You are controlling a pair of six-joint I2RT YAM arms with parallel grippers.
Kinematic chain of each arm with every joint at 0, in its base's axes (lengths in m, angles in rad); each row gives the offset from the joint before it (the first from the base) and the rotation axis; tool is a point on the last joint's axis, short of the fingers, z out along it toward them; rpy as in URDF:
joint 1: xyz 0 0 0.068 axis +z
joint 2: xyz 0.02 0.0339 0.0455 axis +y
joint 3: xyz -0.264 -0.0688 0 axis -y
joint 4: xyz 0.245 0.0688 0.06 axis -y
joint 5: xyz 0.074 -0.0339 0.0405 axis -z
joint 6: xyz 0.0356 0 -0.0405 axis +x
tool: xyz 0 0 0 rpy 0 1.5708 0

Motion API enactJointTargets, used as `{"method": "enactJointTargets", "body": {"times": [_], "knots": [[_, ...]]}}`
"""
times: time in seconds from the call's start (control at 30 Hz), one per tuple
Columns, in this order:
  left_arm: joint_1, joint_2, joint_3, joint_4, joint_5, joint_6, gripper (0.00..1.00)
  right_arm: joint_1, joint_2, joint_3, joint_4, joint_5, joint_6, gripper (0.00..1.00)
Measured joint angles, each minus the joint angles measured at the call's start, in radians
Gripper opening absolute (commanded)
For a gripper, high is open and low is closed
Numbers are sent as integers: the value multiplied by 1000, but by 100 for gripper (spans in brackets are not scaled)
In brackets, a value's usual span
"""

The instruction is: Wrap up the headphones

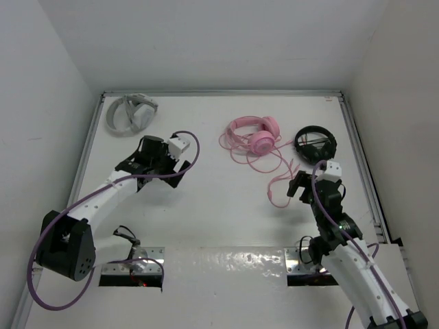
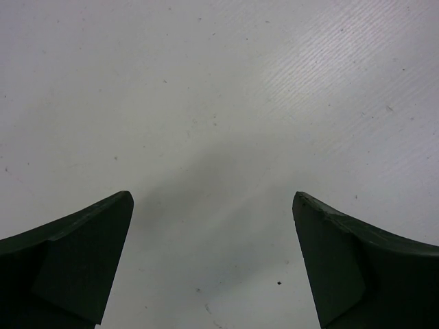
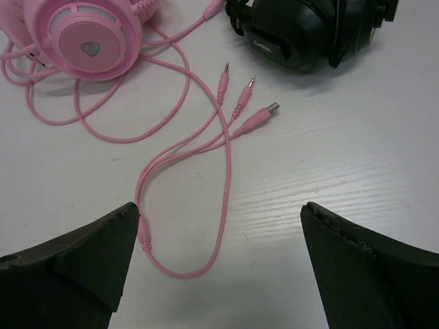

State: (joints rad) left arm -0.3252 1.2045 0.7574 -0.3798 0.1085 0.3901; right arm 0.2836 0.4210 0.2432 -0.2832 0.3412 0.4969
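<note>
The pink headphones lie at the table's back centre, with their thin pink cable trailing forward and to the right. In the right wrist view an earcup is at top left. The cable loops down between my open fingers, and its plugs lie further ahead. My right gripper is open just above the cable's near loop and holds nothing. My left gripper is open and empty over bare table at the left, far from the headphones.
Black headphones lie at the back right, close to the pink cable's plugs and also in the right wrist view. Grey-white headphones lie at the back left corner. White walls enclose the table on three sides.
</note>
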Motion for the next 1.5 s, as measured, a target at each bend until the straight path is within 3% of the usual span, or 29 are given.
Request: {"method": "enactJointTargets", "body": {"times": [0.17,0.2,0.23,0.27,0.3,0.33,0.37,0.53,0.73,0.87,1.0,1.13,1.17,1.23,1.37,1.5], "knots": [[0,9,2,2,-4,-2,100,0,92,42,87,-18,-19,97],[0,11,3,1,-4,-2,100,0,137,69,112,-35,-31,85],[0,12,3,1,-8,-2,100,0,198,117,112,-47,-52,40],[0,13,3,1,-14,-2,100,0,267,182,113,-65,-70,30],[0,13,4,2,-19,-2,100,-1,354,276,98,-77,-82,38],[0,13,4,2,-26,-3,100,0,450,372,91,-85,-93,63],[0,13,4,2,-35,-3,100,-1,542,483,99,-93,-109,99],[0,13,4,2,-51,-3,100,-21,962,902,213,-171,-250,99],[2,14,4,3,-76,-6,100,-90,1481,1386,113,-263,-335,99],[2,31,4,3,-83,-5,100,-122,1719,1551,-3,-304,-374,99],[2,59,4,2,-84,-5,100,-133,1816,1529,-86,-384,-409,85],[3,64,6,1,-85,-5,100,-120,1801,1406,-89,-432,-429,46],[4,67,10,2,-85,-5,100,-117,1786,1378,-80,-435,-438,20],[5,76,34,-7,-87,-6,100,-110,1754,1333,-82,-434,-445,3],[5,113,169,-39,-66,-22,99,-55,1650,1210,-61,-352,-479,0],[3,126,364,-51,24,-55,99,143,1399,939,74,-182,-520,0]]}}
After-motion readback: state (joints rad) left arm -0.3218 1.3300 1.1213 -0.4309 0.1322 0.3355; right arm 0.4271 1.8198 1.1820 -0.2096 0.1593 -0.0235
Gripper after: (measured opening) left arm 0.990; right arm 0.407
